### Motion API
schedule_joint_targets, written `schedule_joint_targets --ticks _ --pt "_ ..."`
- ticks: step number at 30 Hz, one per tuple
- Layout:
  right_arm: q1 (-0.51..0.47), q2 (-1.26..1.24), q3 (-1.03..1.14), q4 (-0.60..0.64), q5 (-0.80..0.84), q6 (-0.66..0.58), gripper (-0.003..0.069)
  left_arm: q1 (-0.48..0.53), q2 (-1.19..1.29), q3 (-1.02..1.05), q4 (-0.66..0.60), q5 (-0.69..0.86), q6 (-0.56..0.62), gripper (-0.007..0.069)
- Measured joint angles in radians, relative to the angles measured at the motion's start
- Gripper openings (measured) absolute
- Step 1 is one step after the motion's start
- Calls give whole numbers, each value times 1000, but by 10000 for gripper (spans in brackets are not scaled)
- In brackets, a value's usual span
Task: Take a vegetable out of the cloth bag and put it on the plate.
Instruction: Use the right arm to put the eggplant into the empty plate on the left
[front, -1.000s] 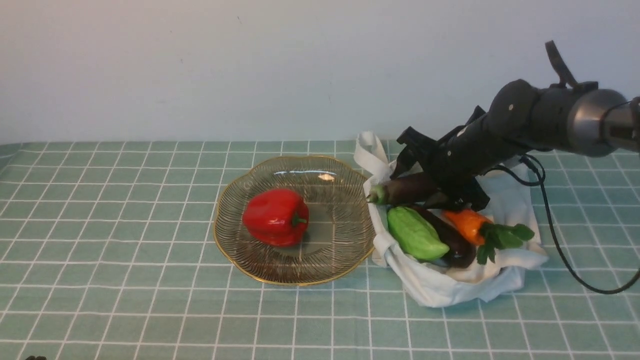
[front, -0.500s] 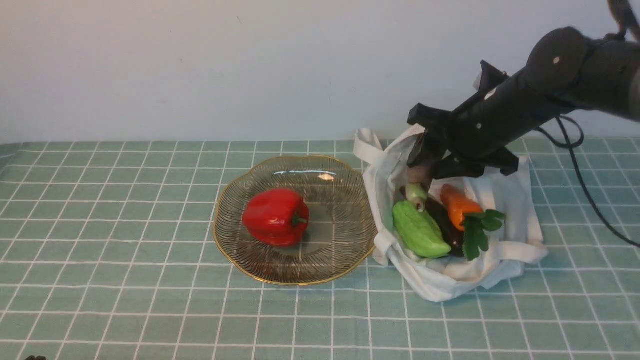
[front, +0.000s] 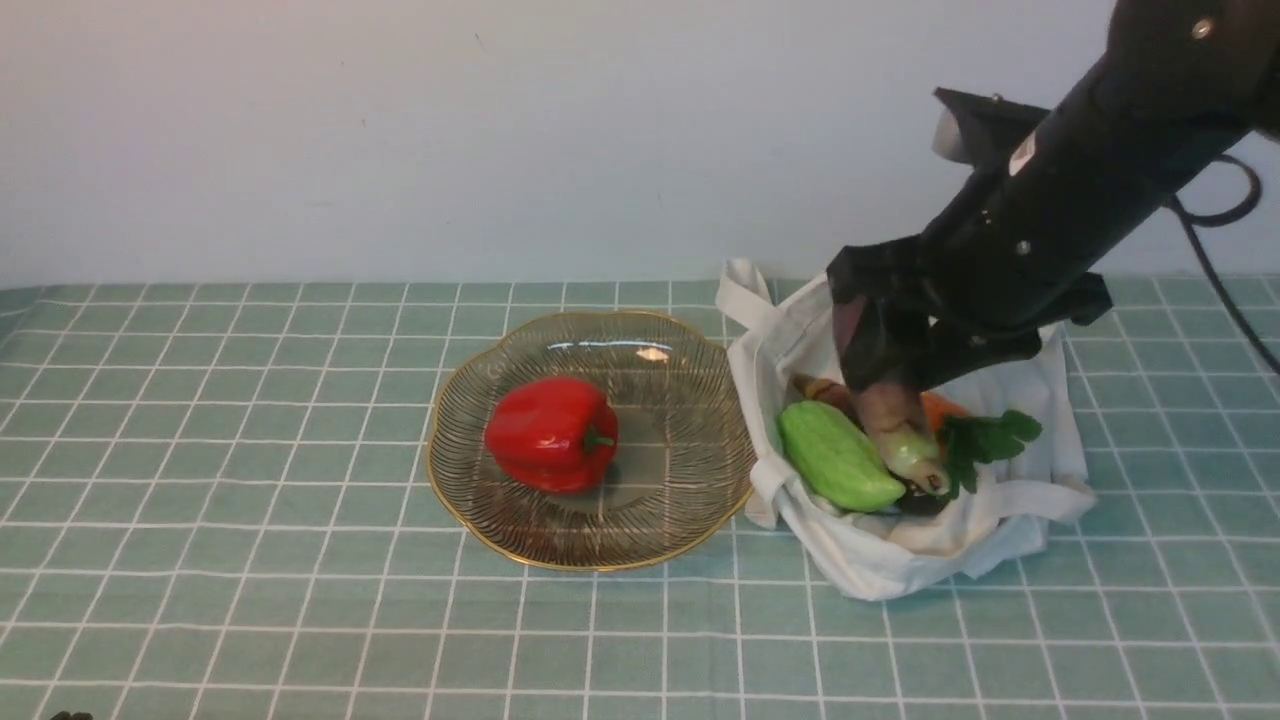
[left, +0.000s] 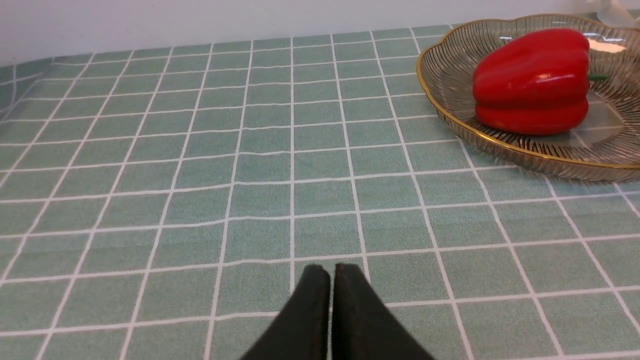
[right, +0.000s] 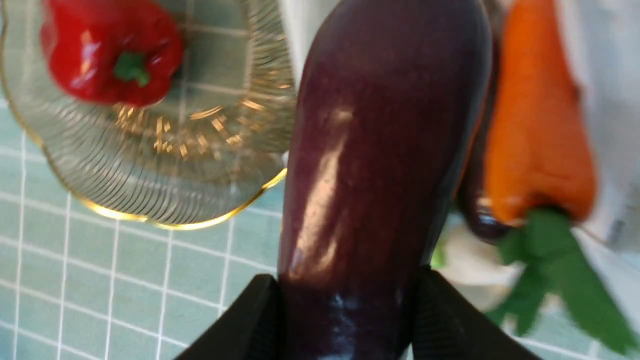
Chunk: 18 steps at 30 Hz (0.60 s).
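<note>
At the lower middle of the left wrist view, the left claw (left: 330, 272) is clenched on nothing, its two fingers pressed flat together low over the bare green-checked counter (left: 200, 150). It sits well apart from the work, probably parked so that it does not block the other arm's path.

In the middle of the front view the glass plate (front: 660, 400) lies just beside the bag, so the carry is short. A red pepper (front: 550, 432) already occupies its centre-left, leaving the side nearest the bag free.

Right of centre, the cloth bag (front: 900, 570) slumps open on the counter, its mouth spread wide so that the contents are within reach. A green gourd (front: 838, 456) lies in it toward the plate, with a carrot (front: 935, 405) and its leaves further right.

Above the bag's mouth, the right claw (front: 880, 350) is grasping the eggplant (front: 895, 420) around its middle. Held there, it hangs tilted with its pale stem end downward among the other vegetables; whether it touches them I cannot tell. In the right wrist view the fingers (right: 250, 320) flank the glossy body on both sides. The eggplant looks only partly out of the bag, and its smooth skin could slip.
</note>
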Motion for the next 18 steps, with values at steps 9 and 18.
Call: schedule_joint_targets --ticks 9,18 --pt "225 84 1 -85 -367 -7 313 0 0 0 0 0 0 -4" --pt "241 249 1 -188 -471 13 468 0 0 0 0 0 0 -4"
